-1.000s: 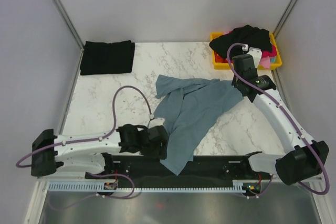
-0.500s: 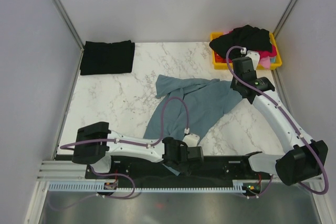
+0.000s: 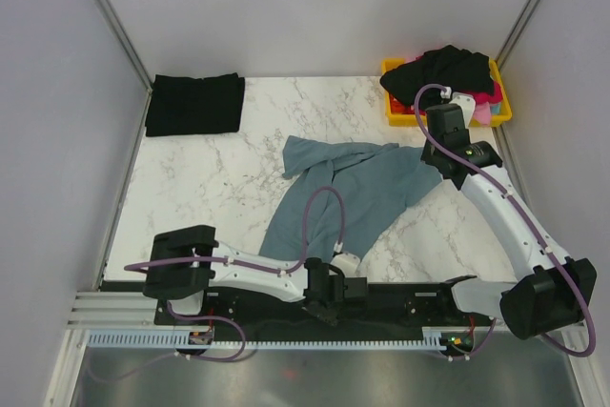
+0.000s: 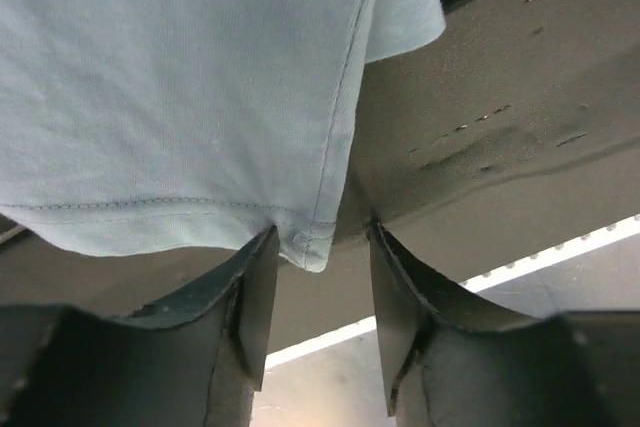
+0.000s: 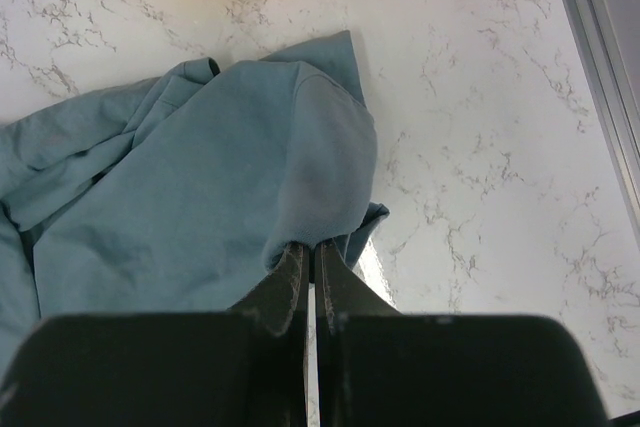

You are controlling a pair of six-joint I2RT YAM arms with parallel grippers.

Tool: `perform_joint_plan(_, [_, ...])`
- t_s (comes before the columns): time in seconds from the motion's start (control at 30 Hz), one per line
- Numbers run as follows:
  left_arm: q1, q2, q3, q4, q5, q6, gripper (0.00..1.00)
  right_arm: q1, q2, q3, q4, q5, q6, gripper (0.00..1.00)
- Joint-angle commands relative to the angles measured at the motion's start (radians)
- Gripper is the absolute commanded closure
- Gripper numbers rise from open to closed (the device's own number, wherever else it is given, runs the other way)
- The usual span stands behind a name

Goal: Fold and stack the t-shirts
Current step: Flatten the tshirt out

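Observation:
A slate blue-grey t-shirt lies crumpled and spread across the middle of the marble table. My right gripper is shut on a fold at its right edge, seen pinched between the fingertips in the right wrist view. My left gripper is at the near edge, over the black base. Its jaws are open, and the hem corner of the shirt hangs between the fingertips without being clamped. A folded black t-shirt lies at the back left.
A yellow bin at the back right holds a black t-shirt and a pink-red one. Grey walls close both sides. The black base plate and a white rail run along the near edge under my left gripper.
My left arm has moved a little to the right and toward the near edge, and down to the shirt's bottom corner. The right arm has hardly moved and keeps its hold.

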Motion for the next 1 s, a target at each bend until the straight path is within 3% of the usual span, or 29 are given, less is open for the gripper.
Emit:
perform_joint_plan(0.0, [-0.008,0.015,-0.015,-0.047,-0.05,-0.058,0.53,-0.006,-0.02,-0.003,0.026,-0.005,-0.014,1.0])
perform_joint_plan(0.1, [-0.008,0.017,-0.016,-0.055,-0.075,-0.06,0.64,-0.006,-0.02,-0.003,0.026,-0.006,-0.015,1.0])
perform_joint_plan(0.2, [-0.008,0.017,0.0,-0.068,-0.105,-0.061,0.86,-0.006,-0.02,-0.002,0.026,-0.006,-0.015,1.0])
perform_joint_plan(0.23, [-0.008,0.017,0.011,-0.103,-0.122,-0.066,0.98,-0.006,-0.024,-0.002,0.024,-0.008,-0.015,1.0])
perform_joint_plan(0.4, [-0.007,-0.058,0.121,-0.307,-0.219,-0.076,0.98,-0.008,-0.042,0.026,0.0,-0.02,-0.009,1.0])
perform_joint_plan(0.63, [0.018,-0.309,0.468,-0.829,-0.54,-0.122,0.98,-0.008,-0.181,0.237,-0.051,-0.08,-0.008,1.0])
perform_joint_plan(0.77, [0.03,-0.49,0.718,-0.823,-0.667,0.069,0.98,-0.008,-0.306,0.372,-0.03,-0.072,-0.028,1.0])
perform_joint_plan(0.97, [0.032,-0.58,1.039,-0.759,-0.868,0.425,0.98,-0.008,-0.453,0.564,0.019,-0.002,-0.083,1.0])
